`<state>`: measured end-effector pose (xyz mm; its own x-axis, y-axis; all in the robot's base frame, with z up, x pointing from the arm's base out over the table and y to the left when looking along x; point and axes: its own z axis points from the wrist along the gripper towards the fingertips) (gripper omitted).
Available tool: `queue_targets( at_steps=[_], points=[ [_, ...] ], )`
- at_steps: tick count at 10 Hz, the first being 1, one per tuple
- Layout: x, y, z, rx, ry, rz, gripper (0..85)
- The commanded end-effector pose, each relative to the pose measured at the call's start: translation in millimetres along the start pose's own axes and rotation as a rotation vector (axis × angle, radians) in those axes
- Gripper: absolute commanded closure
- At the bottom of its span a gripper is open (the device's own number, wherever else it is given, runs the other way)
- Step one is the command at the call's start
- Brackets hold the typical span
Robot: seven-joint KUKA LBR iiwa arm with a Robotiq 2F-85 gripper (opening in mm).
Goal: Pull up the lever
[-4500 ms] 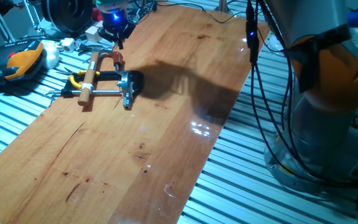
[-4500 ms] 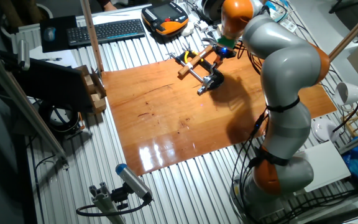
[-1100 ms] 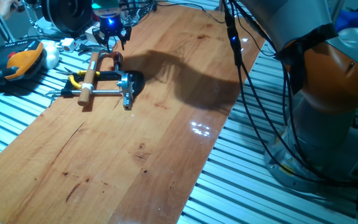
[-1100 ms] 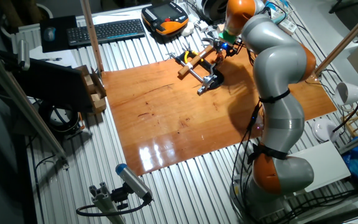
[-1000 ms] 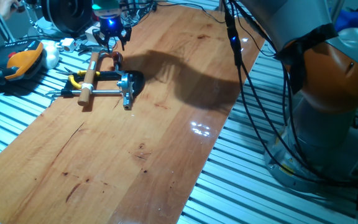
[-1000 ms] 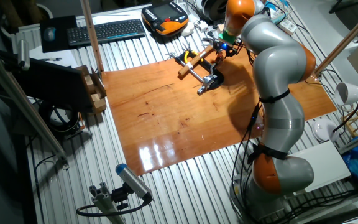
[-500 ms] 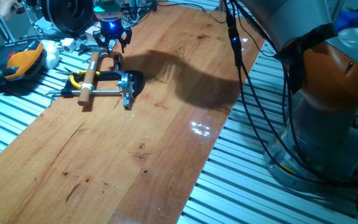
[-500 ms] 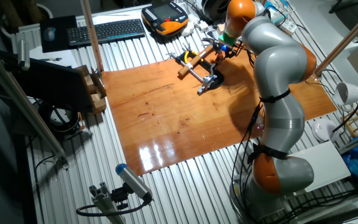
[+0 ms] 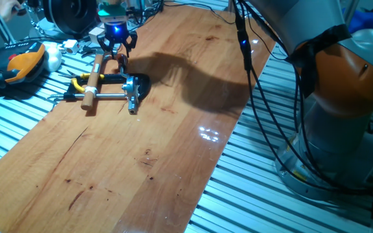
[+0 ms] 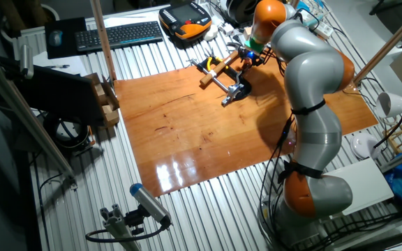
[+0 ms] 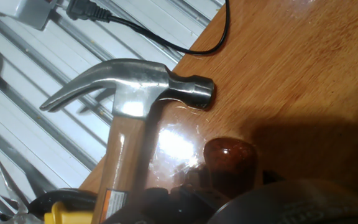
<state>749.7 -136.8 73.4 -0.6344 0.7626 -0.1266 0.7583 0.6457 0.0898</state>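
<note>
Reddish-brown curved lever (image 9: 120, 62), rounded glossy tip (image 11: 230, 163) in the hand view, sits at the far end of the small black clamp (image 9: 135, 87) near the far left corner of the orange-brown wooden tabletop (image 9: 173, 123). Black two-finger gripper (image 9: 116, 46) with a blue light hangs directly over the lever; fingers look slightly spread around its tip, but I can't tell whether they touch it (hand view shows no fingers). Hammer's pale wooden handle (image 9: 92, 79) and the clamp's thin steel rod (image 9: 106, 97) lie flat beside the lever, toward the left edge. Steel claw hammer with a wooden shaft (image 11: 132, 102) lies at the board's edge just beside the lever tip. Orange-and-black pendant (image 9: 19, 65) rests on the slatted aluminium table (image 9: 251, 188), well off the board. Other fixed view: grey-and-orange arm (image 10: 313, 97) bends over the clamp (image 10: 234, 90).
</note>
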Motion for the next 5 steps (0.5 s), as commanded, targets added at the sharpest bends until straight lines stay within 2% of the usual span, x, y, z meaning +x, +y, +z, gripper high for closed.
queue_targets(
  at_steps=[1, 5],
  points=[
    [0.2, -0.4, 3.2, -0.001, 0.001, 0.003, 34.0],
    [2.5, -0.5, 10.9, -0.013, 0.003, 0.008, 34.0]
  ],
)
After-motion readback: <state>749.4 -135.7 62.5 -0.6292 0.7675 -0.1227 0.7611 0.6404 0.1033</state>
